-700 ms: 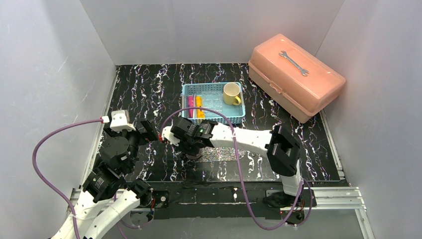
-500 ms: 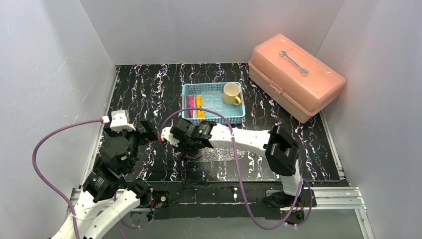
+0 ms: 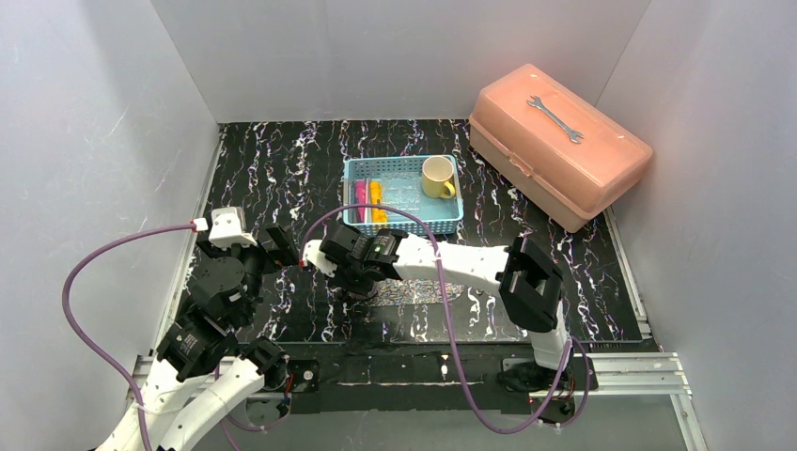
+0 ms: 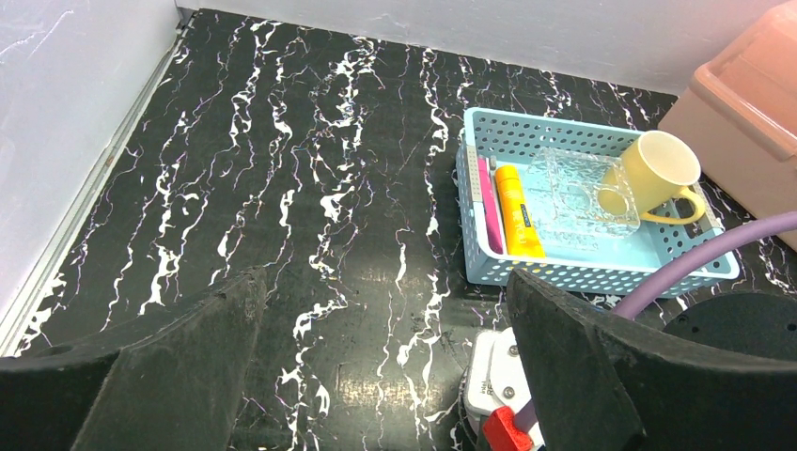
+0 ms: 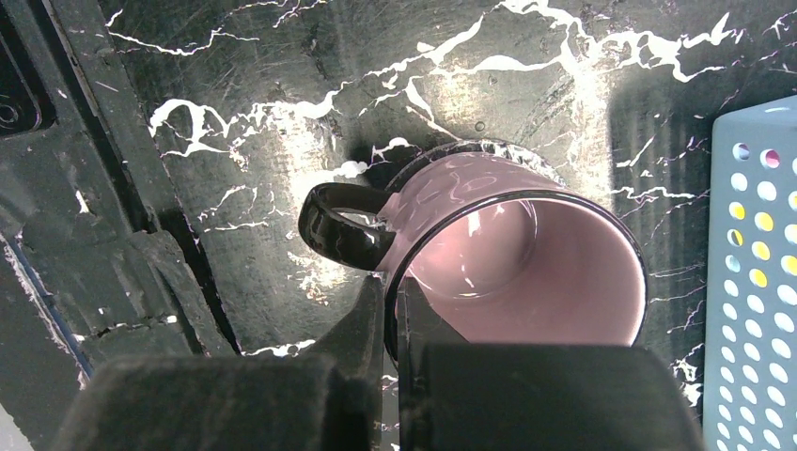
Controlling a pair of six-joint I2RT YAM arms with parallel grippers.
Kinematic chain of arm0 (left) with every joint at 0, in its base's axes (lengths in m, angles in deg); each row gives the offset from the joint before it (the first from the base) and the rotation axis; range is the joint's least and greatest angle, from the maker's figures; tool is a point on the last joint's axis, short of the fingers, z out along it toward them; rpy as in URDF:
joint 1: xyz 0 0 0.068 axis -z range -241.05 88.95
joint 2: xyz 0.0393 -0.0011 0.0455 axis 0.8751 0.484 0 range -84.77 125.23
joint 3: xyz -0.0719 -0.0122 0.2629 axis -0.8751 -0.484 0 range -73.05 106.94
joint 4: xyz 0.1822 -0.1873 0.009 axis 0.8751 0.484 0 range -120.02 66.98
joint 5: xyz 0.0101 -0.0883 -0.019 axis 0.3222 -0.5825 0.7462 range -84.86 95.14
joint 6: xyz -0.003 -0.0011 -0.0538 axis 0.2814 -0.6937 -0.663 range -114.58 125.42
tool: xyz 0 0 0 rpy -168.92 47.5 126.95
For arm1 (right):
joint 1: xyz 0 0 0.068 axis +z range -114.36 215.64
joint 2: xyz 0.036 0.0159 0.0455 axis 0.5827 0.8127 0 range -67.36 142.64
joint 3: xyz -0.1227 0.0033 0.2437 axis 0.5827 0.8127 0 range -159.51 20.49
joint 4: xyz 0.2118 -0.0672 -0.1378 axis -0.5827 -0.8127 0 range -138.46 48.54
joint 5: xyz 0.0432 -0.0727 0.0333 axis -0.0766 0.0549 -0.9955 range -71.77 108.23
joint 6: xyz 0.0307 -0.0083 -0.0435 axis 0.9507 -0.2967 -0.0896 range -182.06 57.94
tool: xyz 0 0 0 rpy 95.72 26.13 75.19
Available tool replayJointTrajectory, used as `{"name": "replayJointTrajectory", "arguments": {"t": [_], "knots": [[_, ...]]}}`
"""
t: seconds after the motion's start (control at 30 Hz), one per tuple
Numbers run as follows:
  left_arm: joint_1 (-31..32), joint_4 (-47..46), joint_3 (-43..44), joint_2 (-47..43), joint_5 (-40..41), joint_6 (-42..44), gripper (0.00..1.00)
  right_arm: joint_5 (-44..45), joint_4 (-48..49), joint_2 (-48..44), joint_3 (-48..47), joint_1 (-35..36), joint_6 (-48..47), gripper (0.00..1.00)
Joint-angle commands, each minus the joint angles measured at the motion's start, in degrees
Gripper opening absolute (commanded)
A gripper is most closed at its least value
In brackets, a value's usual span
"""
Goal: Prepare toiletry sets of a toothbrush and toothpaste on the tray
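Pinching the rim of a pink mug (image 5: 507, 254) beside its black handle (image 5: 340, 225), the right gripper (image 5: 393, 303) is observed clamped; the left gripper (image 4: 383, 293) is held spread wide over the table (image 4: 282, 188).

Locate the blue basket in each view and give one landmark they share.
Top external: basket in the centre, slightly above the middle.
Left wrist: right of centre, in the upper half.
Right wrist: only a sliver at the right edge, right of the pink mug.
Shared landmark: the black marbled tabletop, under the basket in all three views.
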Motion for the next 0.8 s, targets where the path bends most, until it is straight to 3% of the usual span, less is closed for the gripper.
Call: {"name": "replayJointTrajectory", "arguments": {"t": [0.0, 0.27, 0.77], "knots": [[-0.3, -1.4, 0.0, 0.6, 1.0, 0.4, 0.99, -0.3, 2.5, 0.8, -2.4, 0.4, 0.0, 0.03], [-0.4, -1.4, 0.0, 0.7, 0.9, 0.5, 0.99, 0.4, 2.1, 0.3, -1.7, 0.5, 0.1, 0.10], [-0.4, -1.4, -0.1, 0.3, 0.9, 0.5, 1.00, 3.6, 4.2, -4.5, 0.8, 0.5, 1.7, 0.36]]}}
